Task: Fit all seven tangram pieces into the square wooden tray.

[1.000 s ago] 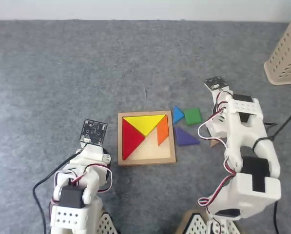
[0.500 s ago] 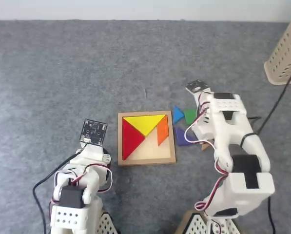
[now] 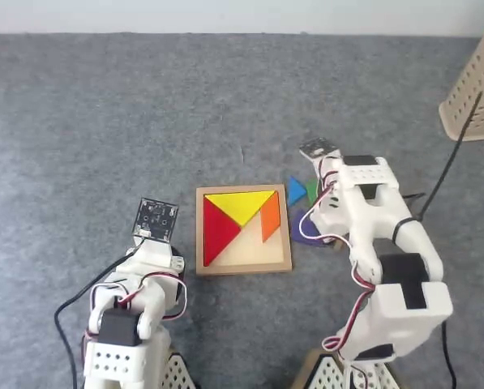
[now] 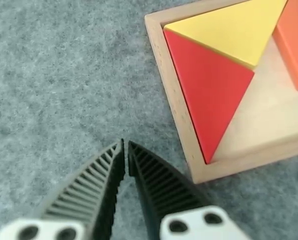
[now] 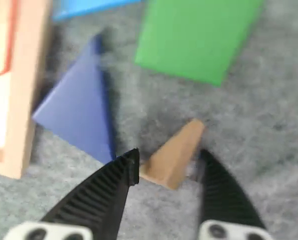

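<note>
The square wooden tray [image 3: 243, 264] holds a yellow triangle [image 3: 240, 205], a red triangle [image 3: 217, 229] and an orange piece [image 3: 271, 215]. To its right lie a blue triangle [image 3: 295, 190], a green square [image 3: 311, 191] and a purple triangle [image 3: 305, 235], partly under the right arm [image 3: 363, 211]. In the right wrist view my right gripper [image 5: 167, 161] is open, its fingers straddling a small tan piece [image 5: 172, 152] beside the purple triangle [image 5: 79, 110] and the green square [image 5: 196, 37]. My left gripper [image 4: 125, 146] is shut over bare carpet, near the tray's corner [image 4: 198, 172].
A beige slotted basket [image 3: 477, 81] stands at the far right edge. Grey carpet covers the table. The left arm [image 3: 148, 259] sits left of the tray. The tray's lower right part [image 3: 262, 251] is bare wood.
The right arm has swung left toward the tray and now hangs over the loose pieces, covering part of the green and purple ones. The left arm has not moved.
</note>
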Controlling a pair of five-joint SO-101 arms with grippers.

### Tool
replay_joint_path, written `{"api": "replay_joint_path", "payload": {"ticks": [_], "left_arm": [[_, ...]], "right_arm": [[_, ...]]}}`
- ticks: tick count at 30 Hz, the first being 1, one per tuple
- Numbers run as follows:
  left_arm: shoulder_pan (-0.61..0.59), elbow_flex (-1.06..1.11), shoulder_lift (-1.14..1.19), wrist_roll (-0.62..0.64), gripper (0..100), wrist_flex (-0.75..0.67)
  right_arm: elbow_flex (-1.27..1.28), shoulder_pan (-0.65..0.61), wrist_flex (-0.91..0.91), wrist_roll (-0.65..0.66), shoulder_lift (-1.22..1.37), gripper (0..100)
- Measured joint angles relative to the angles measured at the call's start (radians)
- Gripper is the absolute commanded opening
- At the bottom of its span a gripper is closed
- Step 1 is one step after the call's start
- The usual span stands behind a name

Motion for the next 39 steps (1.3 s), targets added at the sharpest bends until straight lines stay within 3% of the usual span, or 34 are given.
{"api": "replay_joint_path", "payload": {"ticks": [9, 16, 20, 28, 39], "left_arm": [[0.000, 0.000, 0.000, 0.000, 1, 0.000], [0.000, 0.000, 0.000, 0.000, 1, 0.000], [-0.002, 0.000, 0.000, 0.000, 1, 0.000], [0.000, 0.000, 0.000, 0.000, 1, 0.000], [0.000, 0.000, 0.000, 0.000, 1, 0.000]], "right_arm": [[-0.086, -0.020, 0.153, -0.075, -0.120, 0.6], [-0.153, -0.235, 0.157, -0.183, -0.224, 0.6], [-0.178, -0.348, 0.097, -0.219, -0.140, 0.6], [-0.307, -0.370, 0.081, -0.341, 0.086, 0.6], [-0.316, -0.446, 0.083, -0.381, 0.106, 0.6]]}}
